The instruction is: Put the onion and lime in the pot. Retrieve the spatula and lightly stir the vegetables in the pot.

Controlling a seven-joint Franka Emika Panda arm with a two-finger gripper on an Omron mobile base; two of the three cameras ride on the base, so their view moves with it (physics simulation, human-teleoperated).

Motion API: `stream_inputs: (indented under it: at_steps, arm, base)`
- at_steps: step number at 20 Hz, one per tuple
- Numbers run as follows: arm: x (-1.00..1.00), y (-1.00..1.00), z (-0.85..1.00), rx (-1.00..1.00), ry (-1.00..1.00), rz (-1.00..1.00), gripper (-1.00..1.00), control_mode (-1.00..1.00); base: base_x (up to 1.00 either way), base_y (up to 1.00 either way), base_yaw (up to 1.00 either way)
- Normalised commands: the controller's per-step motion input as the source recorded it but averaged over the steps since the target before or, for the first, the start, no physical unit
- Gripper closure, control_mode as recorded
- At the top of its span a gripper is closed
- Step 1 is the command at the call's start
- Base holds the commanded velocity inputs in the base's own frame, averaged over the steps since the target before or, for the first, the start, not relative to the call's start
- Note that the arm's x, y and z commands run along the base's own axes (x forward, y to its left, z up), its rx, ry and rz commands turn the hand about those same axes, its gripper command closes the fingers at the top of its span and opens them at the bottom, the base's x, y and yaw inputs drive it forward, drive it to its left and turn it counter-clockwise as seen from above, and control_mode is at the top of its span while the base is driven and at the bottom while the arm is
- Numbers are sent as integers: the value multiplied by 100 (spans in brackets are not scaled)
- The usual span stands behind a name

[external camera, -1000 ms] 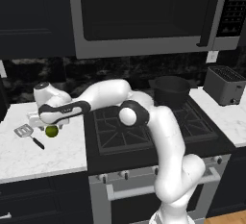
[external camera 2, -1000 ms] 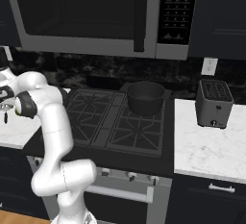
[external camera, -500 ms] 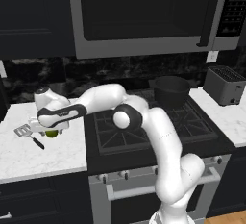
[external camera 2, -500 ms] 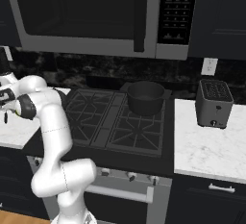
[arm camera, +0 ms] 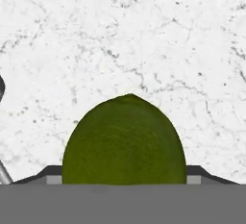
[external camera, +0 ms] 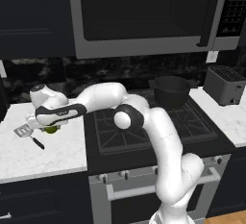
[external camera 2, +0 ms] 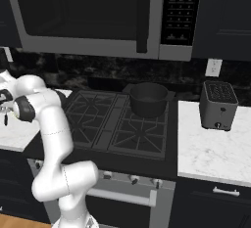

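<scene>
Lime (arm camera: 124,141) between gripper (arm camera: 124,177) tips

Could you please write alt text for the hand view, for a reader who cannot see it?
A yellow-green lime sits close up between the gripper fingertips, held just above a white marble counter.
</scene>
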Motion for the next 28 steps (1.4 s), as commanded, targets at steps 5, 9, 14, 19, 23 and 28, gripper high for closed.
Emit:
stream_inputs:
  at_steps: [5,9,14,19,23,28]
  arm:
    - [-68,-68,100,0,-39,0,100,-100]
    - [-53,-100,80,3,-31,0,100,-100]
    - [-17,-100,36,11,-14,0,100,-100]
    - [-1,-100,23,10,-4,0,100,-100]
    - [0,-100,24,10,-1,0,100,-100]
    - [0,-100,23,8,-2,0,100,-100]
  base:
    - [0,0,0]
    - [0,0,0]
    - [0,0,0]
    - [0,0,0]
    - [0,0,0]
    - [0,0,0]
